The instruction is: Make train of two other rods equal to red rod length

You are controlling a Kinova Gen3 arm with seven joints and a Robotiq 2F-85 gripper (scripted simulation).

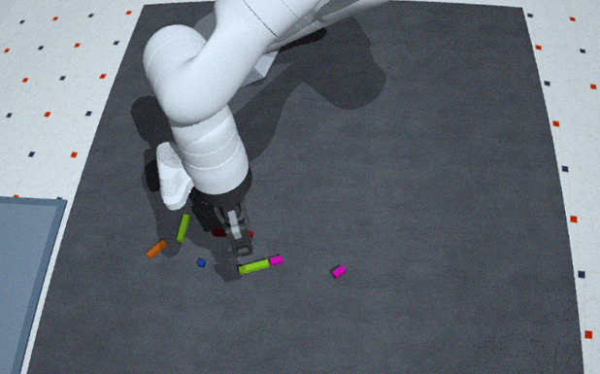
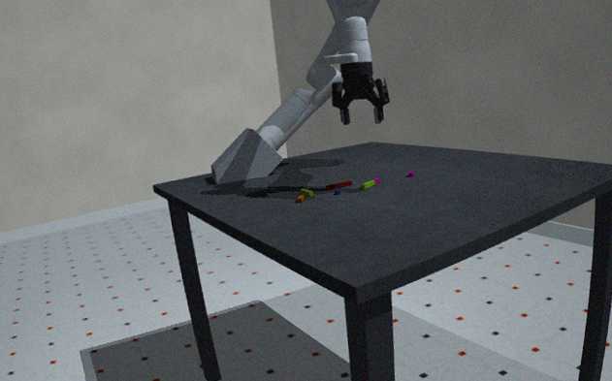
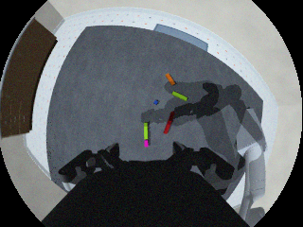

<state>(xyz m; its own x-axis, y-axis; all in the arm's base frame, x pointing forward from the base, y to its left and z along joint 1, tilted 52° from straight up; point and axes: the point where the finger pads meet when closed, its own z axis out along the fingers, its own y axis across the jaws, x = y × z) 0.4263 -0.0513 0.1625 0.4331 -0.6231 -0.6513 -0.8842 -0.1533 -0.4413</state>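
A lime rod (image 1: 253, 266) (image 2: 368, 184) (image 3: 146, 130) and a magenta rod (image 1: 275, 260) (image 2: 376, 181) (image 3: 147, 144) lie flat end to end in one line on the dark table (image 1: 395, 186) (image 2: 430, 203). The red rod (image 2: 338, 185) (image 3: 169, 123) lies just behind them and is mostly hidden by the arm in the top view. My gripper (image 2: 361, 113) (image 3: 146, 148) is open and empty, high above the lime and magenta pair.
A second lime rod (image 1: 183, 227) (image 2: 306, 192) (image 3: 180, 96), an orange rod (image 1: 155, 248) (image 2: 299, 198) (image 3: 169, 78) and a blue rod (image 1: 201, 263) (image 2: 337, 192) (image 3: 157, 102) lie to the left. A second magenta rod (image 1: 338, 270) (image 2: 410, 174) lies apart to the right.
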